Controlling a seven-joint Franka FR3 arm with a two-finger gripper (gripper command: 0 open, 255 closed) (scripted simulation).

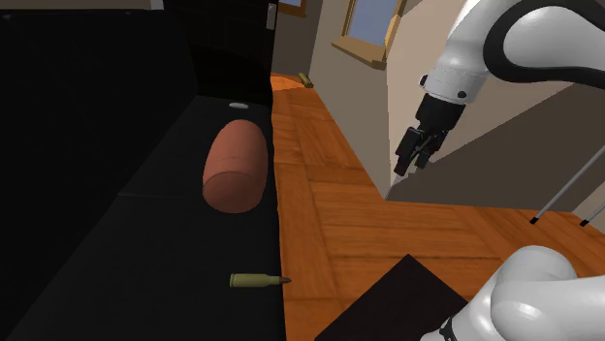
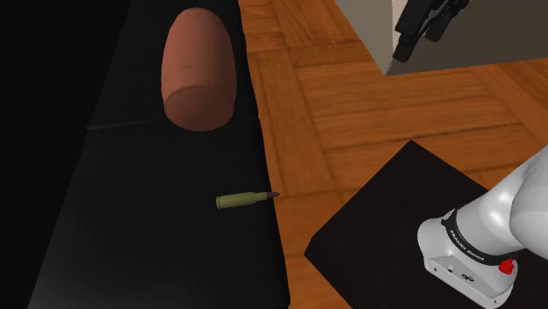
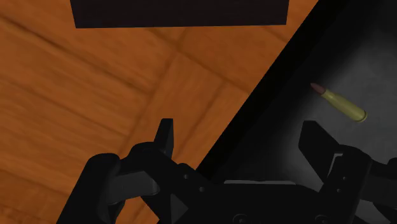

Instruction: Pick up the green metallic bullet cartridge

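Note:
The olive-green bullet cartridge [image 1: 260, 281] with a dark coppery tip lies flat on a black surface [image 1: 145, 252], close to the edge that borders the wooden floor. It also shows in the second exterior view, cartridge [image 2: 246, 200], tip towards the floor. My black gripper [image 1: 409, 163] hangs in the air over the floor, well away from it towards the shoulder view's upper right; gripper [image 2: 400, 48]. In the wrist view my gripper [image 3: 240, 137] is open with nothing between its fingers [image 3: 165, 137], and the cartridge [image 3: 340, 103] lies just beyond the other finger.
A large brown rounded object [image 1: 236, 165] lies on the black surface farther back. A small white disc [image 1: 238, 104] sits behind it. Wooden floor [image 1: 359, 223] runs beside the surface, with a beige wall [image 1: 485, 165] behind the gripper. The stand's black top [image 2: 395, 219] is nearby.

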